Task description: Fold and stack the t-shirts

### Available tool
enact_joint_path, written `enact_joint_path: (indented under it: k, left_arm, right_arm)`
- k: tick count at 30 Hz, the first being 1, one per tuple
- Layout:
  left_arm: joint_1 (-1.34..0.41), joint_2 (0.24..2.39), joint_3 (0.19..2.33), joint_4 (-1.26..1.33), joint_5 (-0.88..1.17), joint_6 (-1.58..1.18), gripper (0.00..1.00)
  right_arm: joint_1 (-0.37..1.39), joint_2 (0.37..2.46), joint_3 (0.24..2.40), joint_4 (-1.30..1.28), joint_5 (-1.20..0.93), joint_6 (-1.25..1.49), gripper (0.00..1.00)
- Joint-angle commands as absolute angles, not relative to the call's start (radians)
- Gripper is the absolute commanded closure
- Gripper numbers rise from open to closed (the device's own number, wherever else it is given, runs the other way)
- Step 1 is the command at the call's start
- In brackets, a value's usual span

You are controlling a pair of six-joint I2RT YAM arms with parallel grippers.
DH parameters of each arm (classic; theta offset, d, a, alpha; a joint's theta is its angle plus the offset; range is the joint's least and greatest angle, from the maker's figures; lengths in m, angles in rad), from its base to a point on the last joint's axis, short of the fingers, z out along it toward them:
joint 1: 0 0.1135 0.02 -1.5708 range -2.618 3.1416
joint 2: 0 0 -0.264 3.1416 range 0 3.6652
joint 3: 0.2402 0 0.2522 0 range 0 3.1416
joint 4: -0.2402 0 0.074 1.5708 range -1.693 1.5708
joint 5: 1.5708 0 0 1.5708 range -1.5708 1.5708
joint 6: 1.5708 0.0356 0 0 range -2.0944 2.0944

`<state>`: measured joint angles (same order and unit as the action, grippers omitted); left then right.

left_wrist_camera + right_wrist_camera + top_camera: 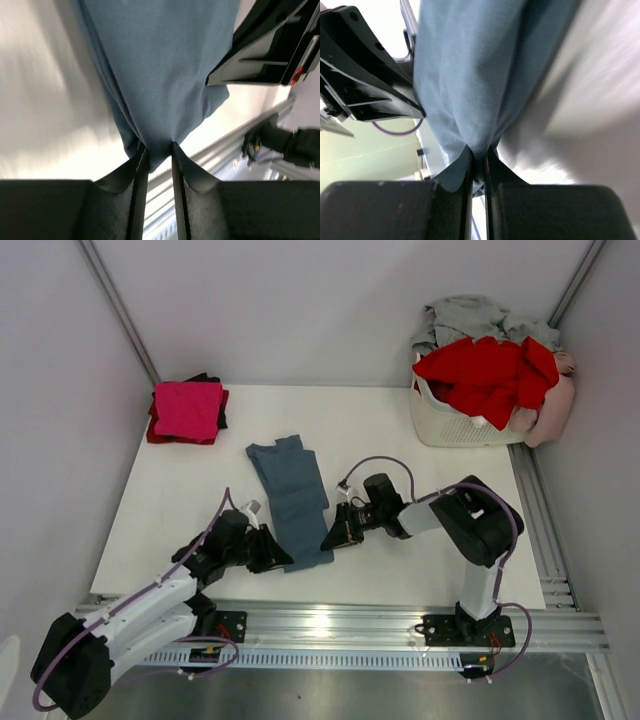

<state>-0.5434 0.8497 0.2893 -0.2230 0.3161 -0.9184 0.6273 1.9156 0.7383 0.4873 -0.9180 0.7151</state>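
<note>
Your left claw (268, 552) and right claw (336, 532) each pinch a near corner of the blue-grey t-shirt (295, 495); lift unevenly and a thin bite could slip, spoiling the fold.

No text, label, brand, number or sign can be read in any view. The blue-grey t-shirt (292, 502), the folded magenta t-shirt (188, 408), the white laundry basket (440, 425) and the surface (420, 570) all appear plain.
</note>
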Motion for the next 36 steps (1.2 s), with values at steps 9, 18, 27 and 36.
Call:
enact_joint_path:
  k: [9, 18, 27, 36]
  left_arm:
    - [-0.753, 0.589, 0.291, -0.566, 0.287, -1.107, 0.86]
    - [-0.782, 0.431, 0.373, -0.730, 0.256, -1.150, 0.92]
    - [-0.782, 0.471, 0.446, -0.720, 0.245, -1.134, 0.93]
    - [-0.781, 0.538, 0.505, -0.678, 0.235, -1.103, 0.93]
  right_arm:
    - [0.750, 1.594, 0.710, 0.191, -0.859, 0.677, 1.00]
    - [0.750, 1.371, 0.701, -0.011, -0.804, 0.661, 1.00]
    - [0.750, 1.384, 0.791, -0.137, -0.778, 0.647, 1.00]
    - [0.723, 1.442, 0.870, -0.141, -0.793, 0.620, 1.00]
